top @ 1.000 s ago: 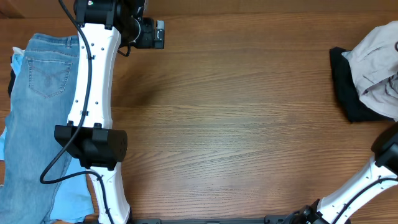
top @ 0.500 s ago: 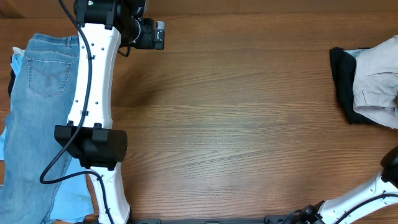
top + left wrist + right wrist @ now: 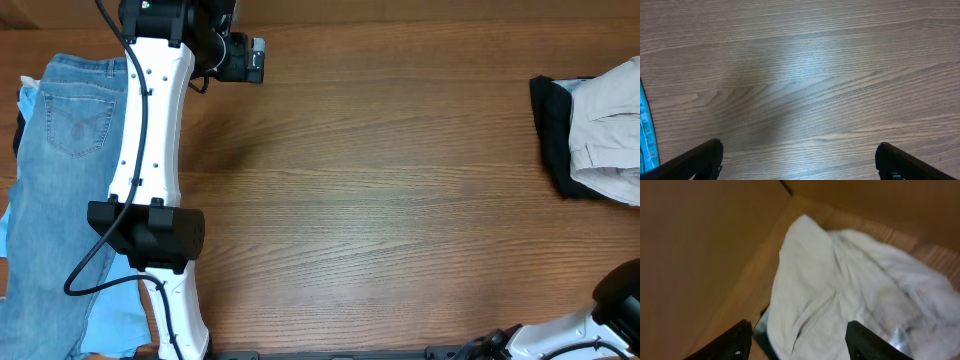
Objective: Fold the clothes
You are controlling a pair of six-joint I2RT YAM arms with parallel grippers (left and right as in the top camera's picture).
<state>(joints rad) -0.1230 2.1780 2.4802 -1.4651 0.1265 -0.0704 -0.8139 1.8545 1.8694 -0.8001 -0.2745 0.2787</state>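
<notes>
The beige shorts [image 3: 606, 130] lie at the table's right edge, resting on a black garment [image 3: 549, 140] that sticks out on their left. In the right wrist view the shorts [image 3: 840, 285] fill the middle, rumpled, with the black garment [image 3: 764, 330] at their lower left. My right gripper [image 3: 799, 330] hangs open above them with nothing between its fingers. Light-blue jeans [image 3: 60, 160] lie flat at the far left. My left gripper [image 3: 799, 150] is wide open over bare wood at the table's back left.
The left arm [image 3: 150, 150] reaches from the front edge to the back along the jeans' right side. The right arm's base [image 3: 600, 320] shows at the front right corner. A light-blue cloth edge [image 3: 645, 130] shows at the left wrist view's border.
The right gripper opened and let go of the shorts, which dropped and settled flatter on the black garment. The right arm drew back toward the front right. The left arm stayed still.
</notes>
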